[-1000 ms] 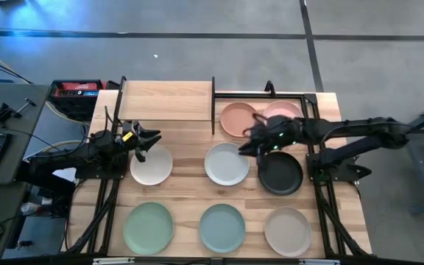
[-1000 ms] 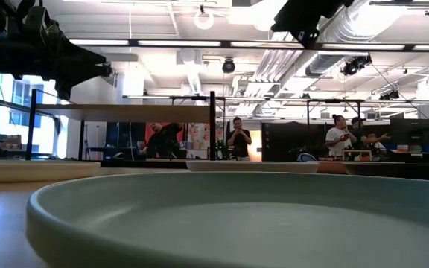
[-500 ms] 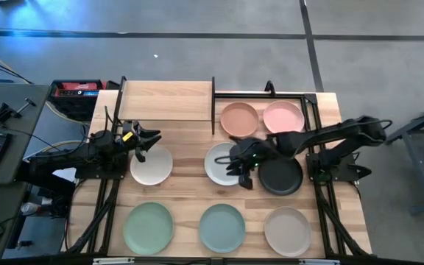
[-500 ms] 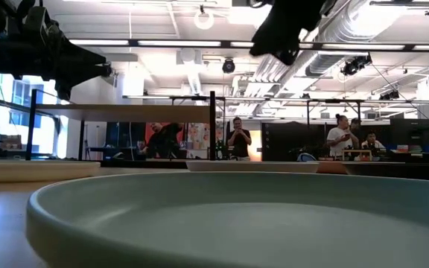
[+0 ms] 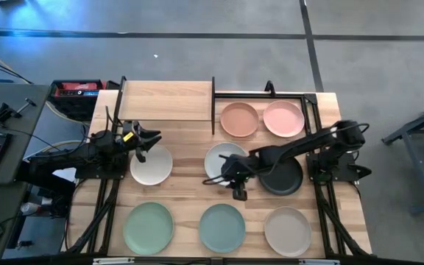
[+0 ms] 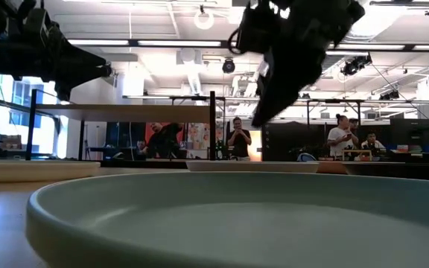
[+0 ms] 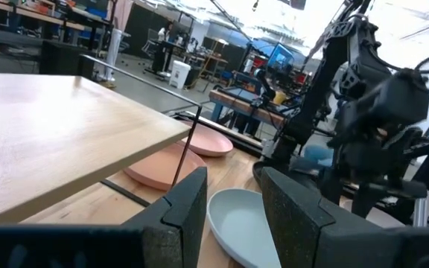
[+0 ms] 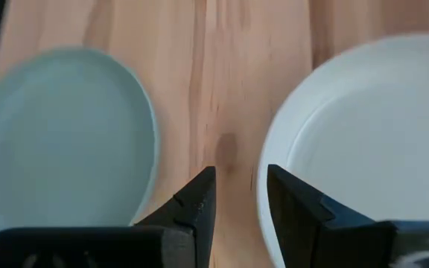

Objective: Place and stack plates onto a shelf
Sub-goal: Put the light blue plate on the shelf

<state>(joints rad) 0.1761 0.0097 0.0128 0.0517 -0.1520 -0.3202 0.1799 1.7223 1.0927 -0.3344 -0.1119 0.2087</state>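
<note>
I count eight plates on the tabletop, none on the shelf yet. The shelf board stands bare at the back left of the table. Just right of it, in the back row, lie a salmon plate and a pink plate side by side. In the middle row I have a white plate on the left, a pale blue plate in the centre and a black plate a small gap away from its right edge. The front row holds a green plate, a teal plate and a beige plate.

My right gripper reaches across from the right side, its arm passing over the black plate, and sits over the front edge of the pale blue plate. In its wrist camera the two fingers are a small gap apart with nothing between them, pointing down at bare wood between the pale blue plate's rim and the teal plate.

My left gripper waits at the back-left edge of the white plate, near the shelf's front. Its fingers are also slightly parted and empty.

In the low camera I see a few people standing far back in the room.
</note>
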